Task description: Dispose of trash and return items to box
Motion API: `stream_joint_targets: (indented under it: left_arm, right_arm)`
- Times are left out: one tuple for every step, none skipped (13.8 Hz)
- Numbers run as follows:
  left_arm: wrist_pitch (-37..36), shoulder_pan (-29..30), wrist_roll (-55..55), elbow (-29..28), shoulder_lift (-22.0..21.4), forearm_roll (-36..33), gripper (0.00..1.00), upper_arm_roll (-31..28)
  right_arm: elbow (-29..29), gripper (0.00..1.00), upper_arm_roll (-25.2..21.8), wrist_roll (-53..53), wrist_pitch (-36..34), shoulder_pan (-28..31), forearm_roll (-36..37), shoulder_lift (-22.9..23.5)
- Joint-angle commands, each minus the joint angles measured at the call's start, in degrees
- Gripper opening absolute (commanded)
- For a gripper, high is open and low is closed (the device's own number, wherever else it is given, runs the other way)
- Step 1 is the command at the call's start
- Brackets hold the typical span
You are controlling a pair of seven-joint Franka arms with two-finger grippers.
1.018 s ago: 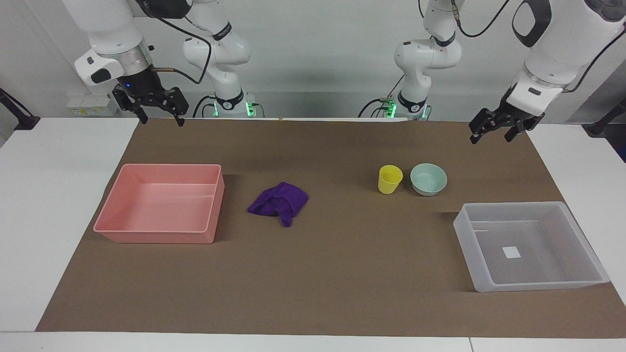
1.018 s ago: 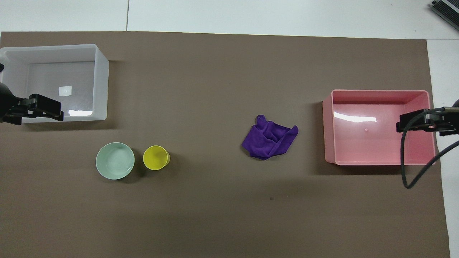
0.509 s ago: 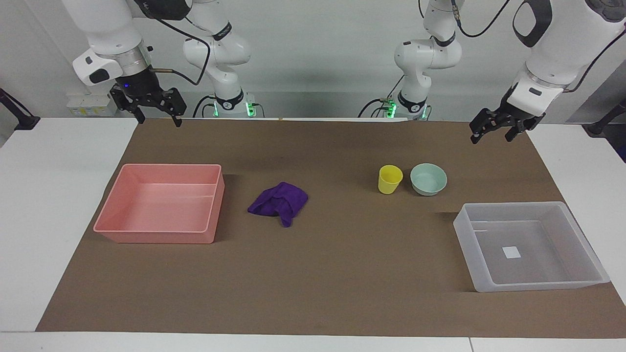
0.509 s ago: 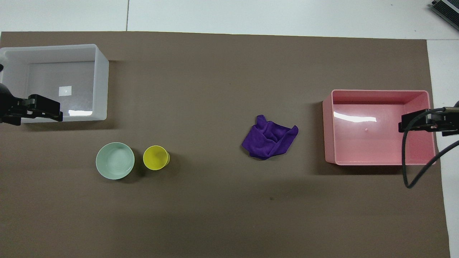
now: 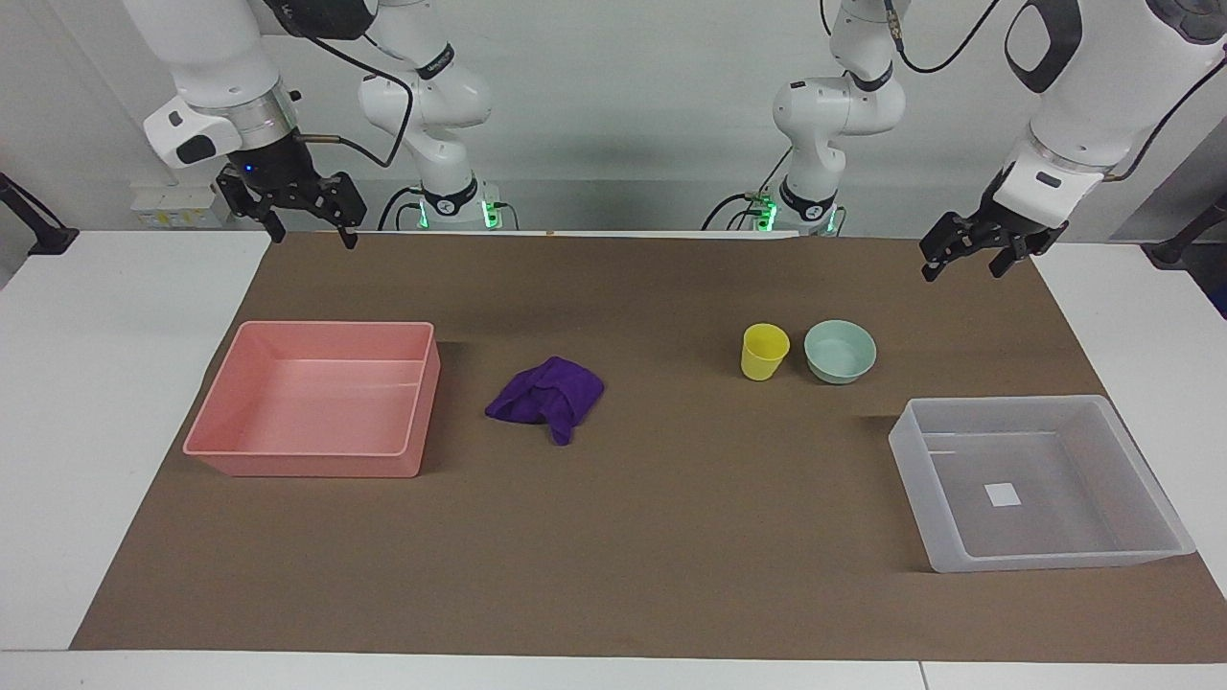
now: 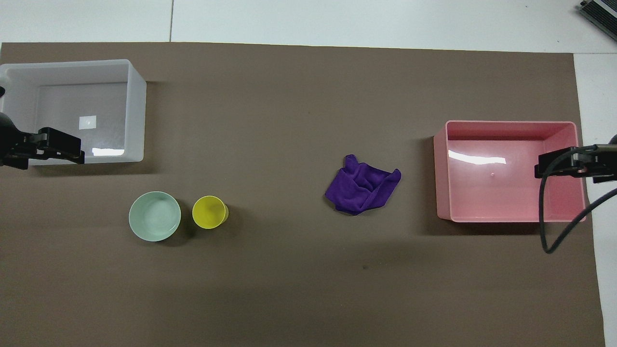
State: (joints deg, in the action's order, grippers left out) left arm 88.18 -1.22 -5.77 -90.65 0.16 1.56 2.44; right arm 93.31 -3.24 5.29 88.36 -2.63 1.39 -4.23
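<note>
Left pincer: fingers apart, raised over the table
Right pincer: fingers apart, raised likewise
Rag: mid-table

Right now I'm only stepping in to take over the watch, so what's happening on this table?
Nothing is being handled yet. The left gripper and right gripper both hang open and empty above the mat. The purple rag lies beside the pink tray. The yellow cup and mint bowl stand side by side, outside the translucent box.
</note>
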Motion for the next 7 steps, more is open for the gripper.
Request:
stream_joint_targets:
  left_arm:
    - [-1.3,-0.2,-0.3,0.9,0.2,-0.9,1.00,-0.2]
    - [-1.3,-0.1,-0.2,0.9,0.1,-0.9,1.00,-0.2]
    - [-1.6,-0.1,-0.1,0.9,0.0,-0.9,1.00,-0.2]
    - [-2.0,-0.1,0.2,0.9,0.0,-0.9,1.00,-0.2]
    - [-2.6,-0.1,0.1,0.9,-0.1,-0.9,1.00,-0.2]
    - [-3.6,-0.1,0.1,0.4,-0.1,-0.9,1.00,-0.2]
    - [-3.9,0.0,-0.1,-0.7,0.5,-0.3,1.00,-0.2]
  right_arm:
    - [2.4,1.00,0.3,-0.8,2.9,-0.6,0.3,-1.2]
    - [3.1,1.00,0.3,-0.5,4.4,-2.0,0.3,-1.2]
    - [4.2,1.00,0.3,0.2,6.2,-3.3,0.3,-1.2]
    - [5.4,1.00,0.3,2.1,7.9,-4.3,0.3,-1.0]
    - [6.4,1.00,0.3,4.6,9.4,-5.7,0.3,-0.5]
    - [8.3,1.00,0.3,7.4,12.2,-7.8,0.3,0.0]
    - [11.7,1.00,0.4,10.0,17.8,-9.7,0.3,0.4]
